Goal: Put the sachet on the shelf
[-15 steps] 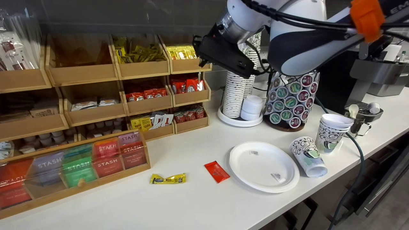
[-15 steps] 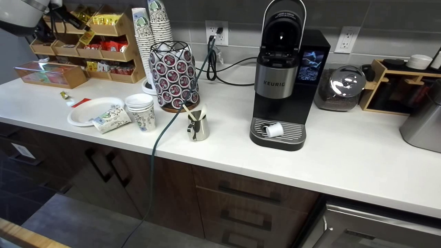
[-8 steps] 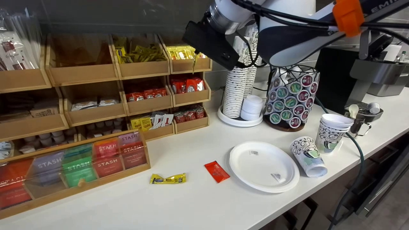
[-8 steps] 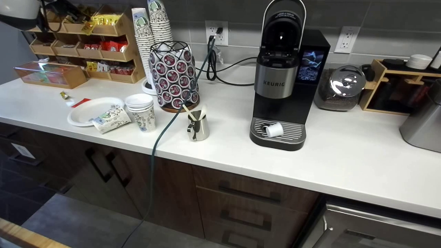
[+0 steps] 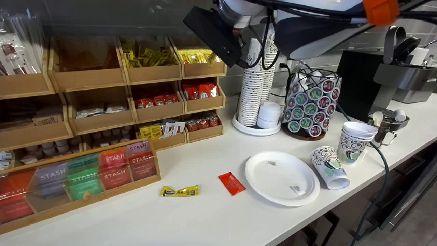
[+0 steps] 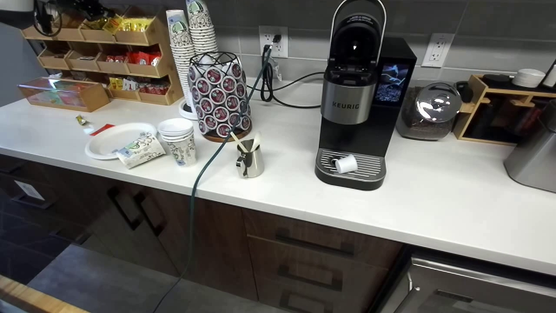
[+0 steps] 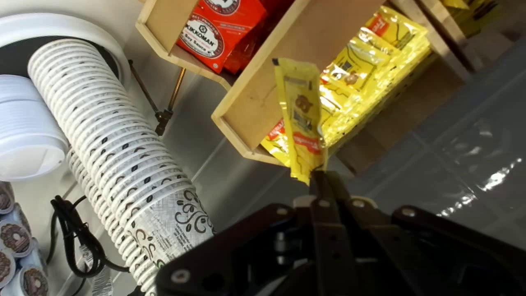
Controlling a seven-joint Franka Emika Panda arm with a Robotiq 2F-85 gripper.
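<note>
The sachet (image 7: 302,111), a small yellow packet with dark and red print, hangs from my gripper (image 7: 328,176) in the wrist view. The fingertips are shut on one end of it. The sachet also shows in an exterior view (image 6: 112,24), tilted, in front of the top tier. The shelf (image 5: 153,74) is a light-brown wooden rack with three tiers of packets; it shows in the wrist view too (image 7: 263,94). The sachet is in front of the top end compartment of yellow packets, beyond its front board. In an exterior view the black wrist housing (image 5: 215,36) hides my fingers.
Tall cup stacks (image 5: 254,89) stand beside the shelf, then a round pod rack (image 5: 310,107). A low tea-box tray (image 5: 119,191) is in front. A longer yellow packet (image 5: 179,191), a red packet (image 5: 232,183) and a white plate (image 5: 282,179) lie on the counter.
My gripper has moved up and toward the shelf, carrying the sachet a little higher. The things on the counter have not moved.
</note>
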